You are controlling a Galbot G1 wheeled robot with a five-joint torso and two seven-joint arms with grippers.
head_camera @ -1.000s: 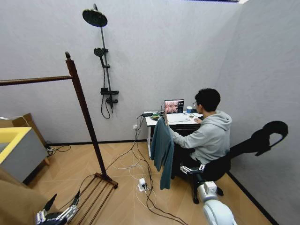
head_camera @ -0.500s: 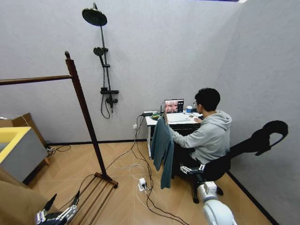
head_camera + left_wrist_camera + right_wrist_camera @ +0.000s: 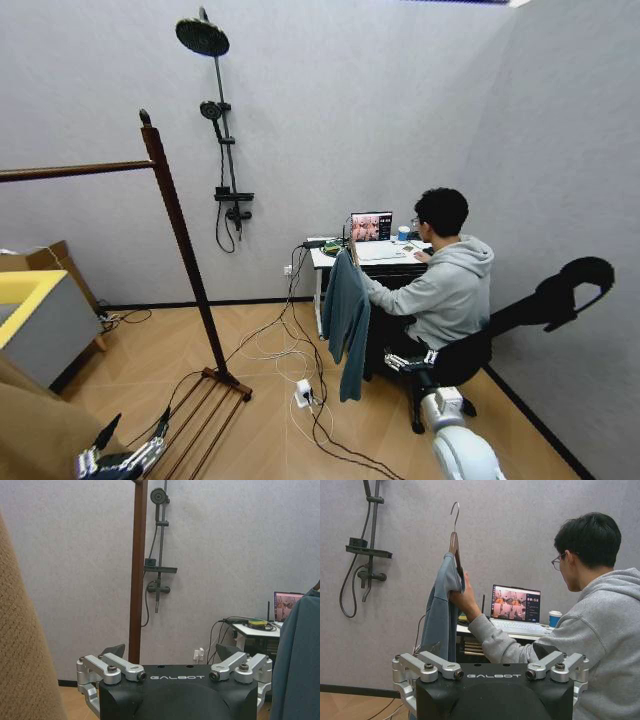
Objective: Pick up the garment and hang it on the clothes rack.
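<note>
The garment [image 3: 345, 318], a teal-blue shirt on a wooden hanger [image 3: 453, 542] with a metal hook, hangs from the raised hand [image 3: 462, 598] of a person seated at a desk. The garment [image 3: 440, 615] is some way in front of my right gripper [image 3: 489, 650], which is open and empty. In the head view my right gripper [image 3: 405, 362] is low beside the person's chair. The clothes rack [image 3: 181, 240] stands to the left, its post [image 3: 137, 580] ahead of my left gripper [image 3: 170, 652]. My left gripper [image 3: 133, 428] is open and empty, low near the rack's base.
A tan upholstered piece of furniture stands close beside my left gripper. A black shower stand [image 3: 222, 130] is fixed on the back wall. Cables and a power strip [image 3: 303, 392] lie on the wooden floor between rack and desk [image 3: 330, 262]. A yellow-and-grey box [image 3: 35, 320] sits far left.
The garment's lower hem has swayed slightly in the person's hand. Neither arm has moved.
</note>
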